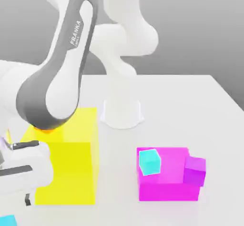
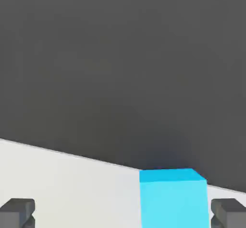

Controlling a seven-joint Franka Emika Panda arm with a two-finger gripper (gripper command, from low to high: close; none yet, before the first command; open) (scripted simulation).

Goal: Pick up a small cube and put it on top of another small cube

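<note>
One small cyan cube [image 1: 150, 162] rests on top of the big magenta block [image 1: 167, 184]. A second small cube [image 2: 174, 198], a bluer cyan, sits on the white table close to its edge; a corner of it [image 1: 6, 220] pokes into the exterior view's bottom left. My gripper [image 2: 123, 216] is open, its dark fingertips [image 2: 17, 212] spread wide. The bluer cube lies ahead of them, nearer one fingertip and touching neither. My white hand [image 1: 24, 170] hangs at the exterior view's lower left, above that cube.
A big yellow block [image 1: 71, 163] stands right beside my hand, with a sliver of an orange cube [image 1: 47, 131] on it under the arm. A small purple cube [image 1: 195, 170] sits on top of the magenta block. The arm's base [image 1: 122, 113] stands behind.
</note>
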